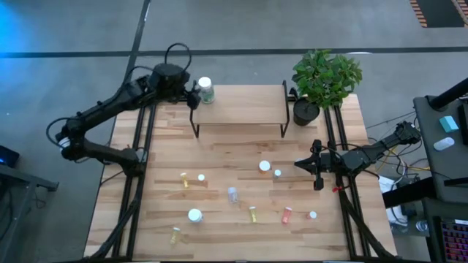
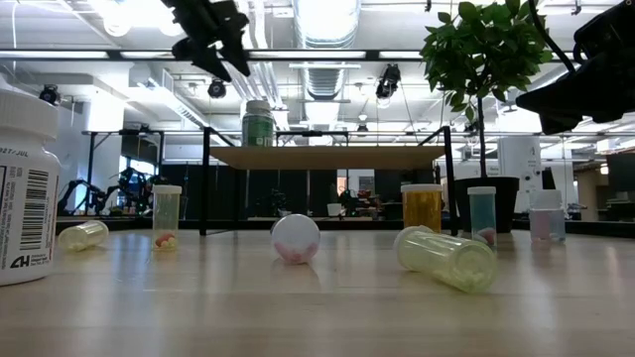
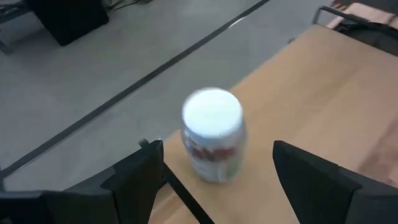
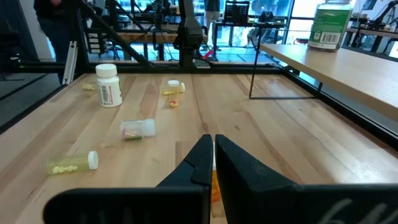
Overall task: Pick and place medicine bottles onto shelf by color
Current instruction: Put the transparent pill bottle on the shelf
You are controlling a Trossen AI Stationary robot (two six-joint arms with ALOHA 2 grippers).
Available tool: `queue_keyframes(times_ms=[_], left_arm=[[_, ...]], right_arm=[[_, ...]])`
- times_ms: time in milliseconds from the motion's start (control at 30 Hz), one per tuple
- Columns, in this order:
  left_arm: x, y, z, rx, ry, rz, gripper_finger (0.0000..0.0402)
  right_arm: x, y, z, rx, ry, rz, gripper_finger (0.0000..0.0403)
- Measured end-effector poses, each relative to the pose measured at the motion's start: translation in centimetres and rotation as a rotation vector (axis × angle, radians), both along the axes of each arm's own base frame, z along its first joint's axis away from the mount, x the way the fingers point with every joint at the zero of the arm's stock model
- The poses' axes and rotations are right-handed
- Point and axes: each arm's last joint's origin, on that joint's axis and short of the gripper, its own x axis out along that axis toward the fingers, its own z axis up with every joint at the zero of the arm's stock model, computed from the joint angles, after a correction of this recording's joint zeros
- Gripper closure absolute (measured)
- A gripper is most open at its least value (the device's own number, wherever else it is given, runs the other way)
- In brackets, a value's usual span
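Note:
A green medicine bottle (image 1: 205, 89) with a white cap stands upright on the far left corner of the shelf (image 1: 245, 108). My left gripper (image 1: 194, 96) hovers open just left of it. In the left wrist view its fingers stand on either side of the bottle (image 3: 213, 134), apart from it. Several other medicine bottles, yellow (image 1: 252, 213), orange (image 1: 287, 214), clear (image 1: 232, 193) and white-capped (image 1: 194, 215), stand or lie on the table in front of the shelf. My right gripper (image 1: 301, 163) waits shut at the table's right, holding nothing.
A potted plant (image 1: 322, 82) stands at the shelf's right end. The shelf's board to the right of the green bottle is bare. A large white bottle (image 4: 108, 84) stands at the table's near left. Black frame rails (image 1: 139, 146) run along both table sides.

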Motion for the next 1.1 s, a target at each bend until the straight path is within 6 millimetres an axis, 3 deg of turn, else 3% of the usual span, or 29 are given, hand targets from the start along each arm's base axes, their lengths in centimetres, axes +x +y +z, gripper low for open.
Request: queue_keyframes(times_ms=[400,600,1100], left_arm=[[-4.8,-5.9,-5.9,-0.015,-0.163,-0.09,0.0116],[-6.7,-7.9,-8.9,-0.079,-0.223,-0.141,0.0116],[-6.6,-10.7,-15.2,-0.213,-0.228,-0.352,0.0116]], right_arm=[[0.0,0.0,0.0,-0.001,0.0,0.0,0.0394],[0.0,0.0,0.0,0.001,0.0,0.0,0.0394],[0.0,0.0,0.0,0.001,0.0,0.0,0.0394]])
